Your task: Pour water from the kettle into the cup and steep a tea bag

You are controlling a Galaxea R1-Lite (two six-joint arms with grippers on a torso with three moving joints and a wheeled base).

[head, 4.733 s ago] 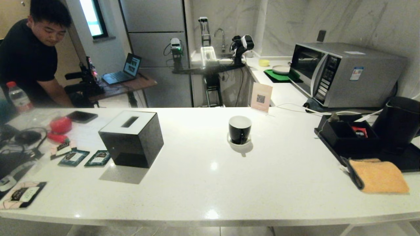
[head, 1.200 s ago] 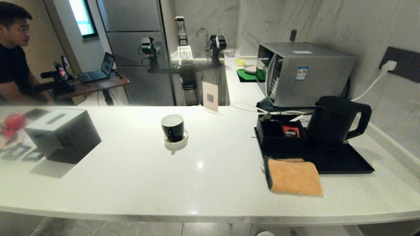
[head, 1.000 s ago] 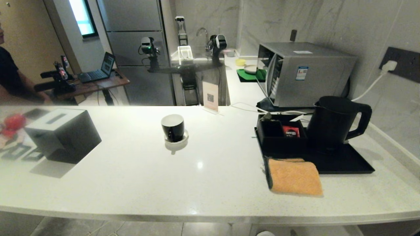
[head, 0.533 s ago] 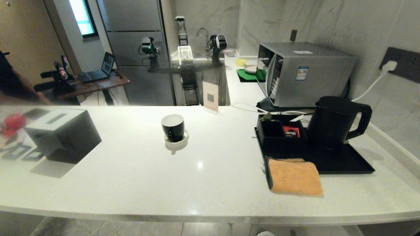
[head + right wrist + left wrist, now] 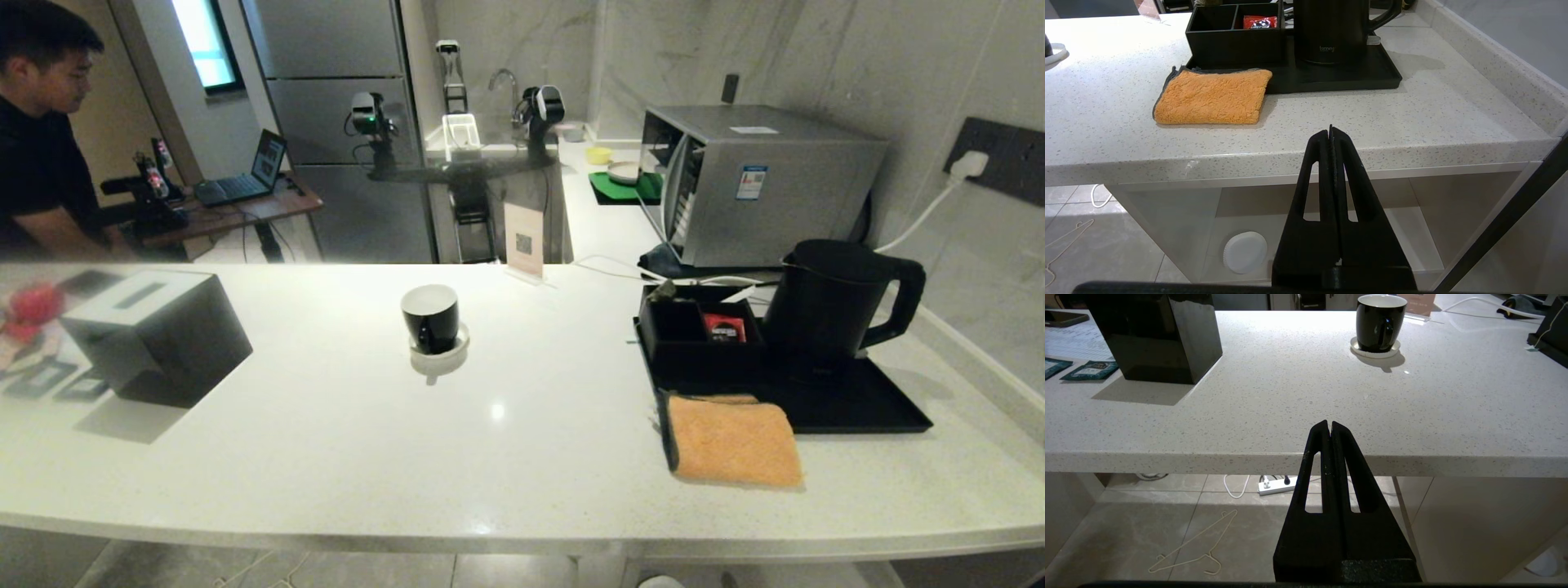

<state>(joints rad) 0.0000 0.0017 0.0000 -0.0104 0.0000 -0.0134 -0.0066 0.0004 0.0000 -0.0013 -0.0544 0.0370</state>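
Since both my left gripper (image 5: 1329,426) and right gripper (image 5: 1330,131) sit pinched empty, I judge the kettle (image 5: 824,306) heavy; I'd take its rigid handle (image 5: 898,302).

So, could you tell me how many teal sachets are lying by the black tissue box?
2, side by side on the counter left of the tissue box: one, another partly cut off. More may be hidden.

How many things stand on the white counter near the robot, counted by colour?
Black: 5 (rounded electric kettle, glossy mug, cube tissue box, flat tray, divided organiser box)
Orange: 1 (folded fluffy cloth)
White: 1 (small saucer)
Total: 7
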